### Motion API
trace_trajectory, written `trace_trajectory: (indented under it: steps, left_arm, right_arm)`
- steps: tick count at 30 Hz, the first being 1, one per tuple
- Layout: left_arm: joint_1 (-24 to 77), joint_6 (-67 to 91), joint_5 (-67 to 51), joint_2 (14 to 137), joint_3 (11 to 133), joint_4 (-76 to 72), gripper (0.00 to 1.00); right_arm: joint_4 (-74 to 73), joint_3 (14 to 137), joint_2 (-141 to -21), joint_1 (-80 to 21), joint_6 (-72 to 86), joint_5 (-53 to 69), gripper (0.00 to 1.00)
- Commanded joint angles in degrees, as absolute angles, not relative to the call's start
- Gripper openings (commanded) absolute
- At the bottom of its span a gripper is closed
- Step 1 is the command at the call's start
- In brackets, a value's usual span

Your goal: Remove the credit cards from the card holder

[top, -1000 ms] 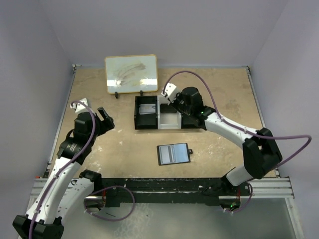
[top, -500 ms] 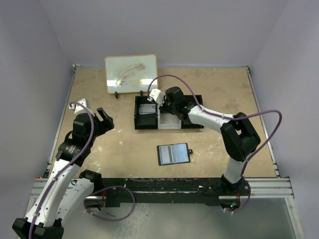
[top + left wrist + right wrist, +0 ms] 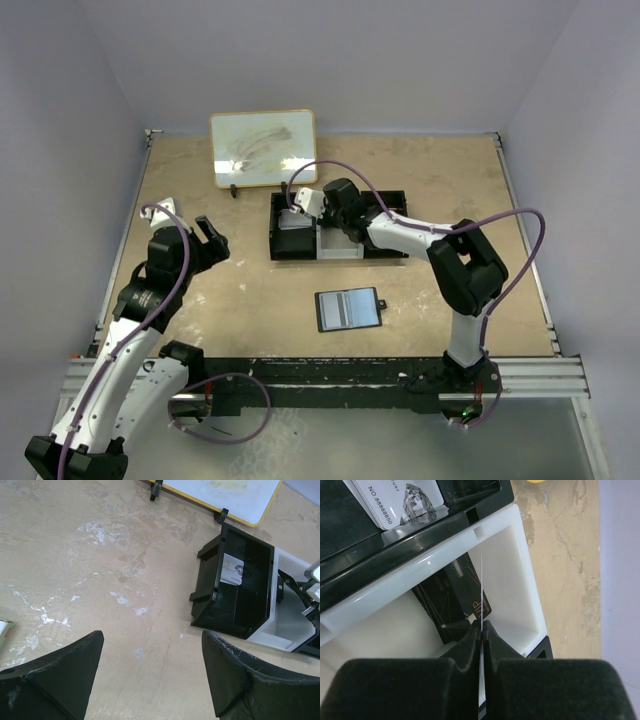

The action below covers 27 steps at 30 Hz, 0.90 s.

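Several cards appeared out already: dark cards (image 3: 451,605) lay in the tray's (image 3: 273,228) white middle compartment and a stack of white cards (image 3: 400,500) in the black one beside it. The right gripper (image 3: 481,627), clamped on a thin card (image 3: 481,587) seen edge-on, hung over the middle compartment. The card holder (image 3: 349,309) lay open on the tray's near side, any cards left inside impossible to make out, while the left gripper (image 3: 152,647) hung with fingers spread well left of the tray.

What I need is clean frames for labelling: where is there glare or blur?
Top view: even light, sharp, sheen on the open wallet. Left wrist: table crisp, black fingers dim. Right wrist: near fingers blurred, the card they pinch only a bright edge-on line, printed card readable.
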State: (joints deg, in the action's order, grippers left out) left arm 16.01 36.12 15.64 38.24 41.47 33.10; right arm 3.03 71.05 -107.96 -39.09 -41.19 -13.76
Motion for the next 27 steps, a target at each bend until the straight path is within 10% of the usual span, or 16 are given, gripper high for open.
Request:
trace_trajectory:
  steps: [1,27]
  left_arm:
    - [15.64,34.63,15.05,38.08,41.92,31.00,0.77]
    - [15.62,34.64,14.95,38.58,41.81,31.05,0.76]
  right_arm:
    - [6.12,73.31,-108.53,-39.38,-46.26,-15.42,0.03]
    - [7.40,73.84,-112.34,-39.38,-46.38,-16.13,0.19]
